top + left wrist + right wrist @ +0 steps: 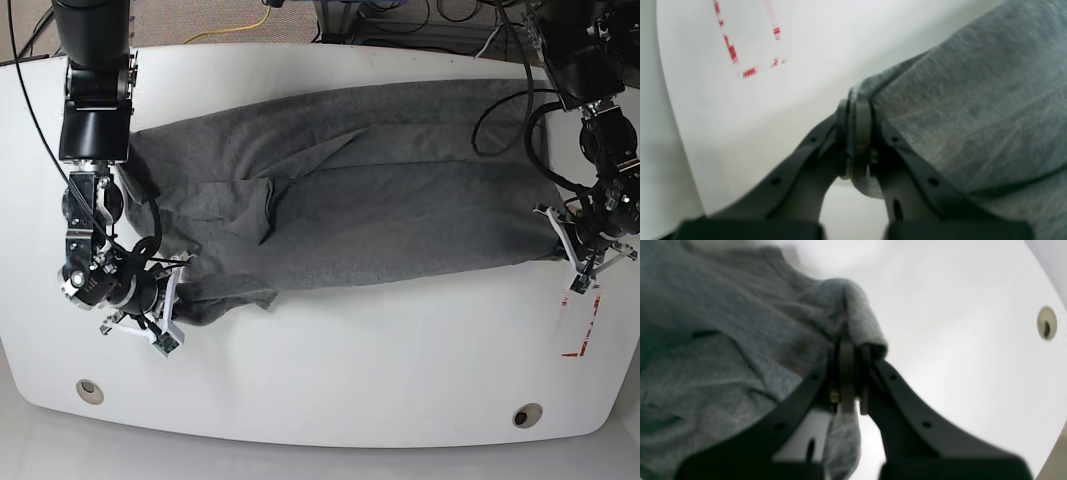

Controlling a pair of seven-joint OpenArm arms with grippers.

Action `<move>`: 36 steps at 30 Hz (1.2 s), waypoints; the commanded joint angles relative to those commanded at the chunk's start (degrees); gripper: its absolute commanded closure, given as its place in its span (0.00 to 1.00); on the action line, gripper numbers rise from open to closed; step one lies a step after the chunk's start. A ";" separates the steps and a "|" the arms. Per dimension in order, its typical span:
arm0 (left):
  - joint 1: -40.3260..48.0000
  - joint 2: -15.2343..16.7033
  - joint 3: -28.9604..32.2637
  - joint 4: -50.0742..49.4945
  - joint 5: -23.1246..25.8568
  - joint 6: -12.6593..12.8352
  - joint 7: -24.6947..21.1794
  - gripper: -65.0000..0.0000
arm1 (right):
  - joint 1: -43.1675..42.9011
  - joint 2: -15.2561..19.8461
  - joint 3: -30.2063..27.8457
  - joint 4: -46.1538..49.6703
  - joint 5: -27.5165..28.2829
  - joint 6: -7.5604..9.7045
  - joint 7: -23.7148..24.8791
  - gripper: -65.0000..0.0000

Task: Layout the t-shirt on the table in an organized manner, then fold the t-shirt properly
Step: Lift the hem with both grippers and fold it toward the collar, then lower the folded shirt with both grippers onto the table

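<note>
The dark heather-grey t-shirt lies stretched across the white table, folded lengthwise with some wrinkles near its left end. My left gripper, on the right of the base view, is shut on the shirt's right edge; in the left wrist view the fingers pinch a fold of cloth. My right gripper, on the left of the base view, is shut on the shirt's lower left corner; in the right wrist view its fingers clamp a bunched edge of cloth.
Red tape marks lie just below my left gripper, also seen in the left wrist view. Two grommet holes sit near the front edge; one shows in the right wrist view. Cables hang at the back right.
</note>
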 joint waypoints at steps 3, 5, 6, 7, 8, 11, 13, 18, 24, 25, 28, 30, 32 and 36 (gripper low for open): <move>2.37 0.00 -1.67 0.09 0.00 0.00 0.00 1.00 | -4.48 -0.09 2.46 5.10 0.00 0.00 -2.64 1.00; 3.69 0.00 -2.37 0.88 0.00 0.00 0.00 1.00 | -6.51 -0.09 3.43 7.56 0.00 0.00 -3.43 1.00; 4.75 0.00 -2.64 1.76 0.00 0.00 0.00 1.00 | -7.82 -0.09 3.96 8.97 0.00 0.00 -3.96 1.00; 5.80 0.00 -2.64 2.73 0.00 0.00 0.00 1.00 | -8.97 -0.09 4.48 10.37 0.00 0.00 -4.48 1.00; 7.12 0.00 -2.64 3.69 0.00 0.00 0.00 1.00 | -10.29 -0.09 5.10 11.69 0.00 0.00 -5.01 1.00; 10.37 0.09 -2.64 6.68 0.00 0.00 0.00 1.00 | -13.63 -0.09 6.42 14.77 0.00 0.00 -5.54 1.00; 12.84 0.18 -2.64 8.88 0.00 0.00 0.09 1.00 | -15.82 -0.09 6.95 16.62 0.00 0.00 -5.54 1.00; 17.14 0.35 -2.64 11.69 0.00 0.00 0.09 1.00 | -20.31 -0.18 6.95 18.90 0.00 0.00 -5.54 1.00; 21.89 0.35 -2.64 13.36 0.00 0.00 0.09 1.00 | -24.09 -0.18 6.95 19.60 0.00 0.00 -5.54 1.00; 22.51 0.35 -2.64 13.36 0.00 0.00 0.09 0.99 | -24.62 -0.18 6.95 19.60 0.00 0.00 -5.54 1.00; 24.00 0.35 -2.64 13.36 0.00 0.00 0.09 0.99 | -26.02 -0.18 6.95 19.60 0.00 0.00 -5.54 0.91; 24.88 0.35 -2.64 13.36 0.00 0.00 0.09 0.99 | -26.73 -0.18 6.95 19.60 0.00 0.00 -5.54 0.80; 26.11 0.26 -2.55 13.36 0.00 0.00 0.79 0.98 | -27.60 -0.18 6.95 19.60 0.00 0.00 -5.54 0.63; 26.11 0.09 -2.55 13.36 0.00 0.00 5.54 0.74 | -28.57 -0.18 7.12 19.60 0.00 0.00 -5.54 0.39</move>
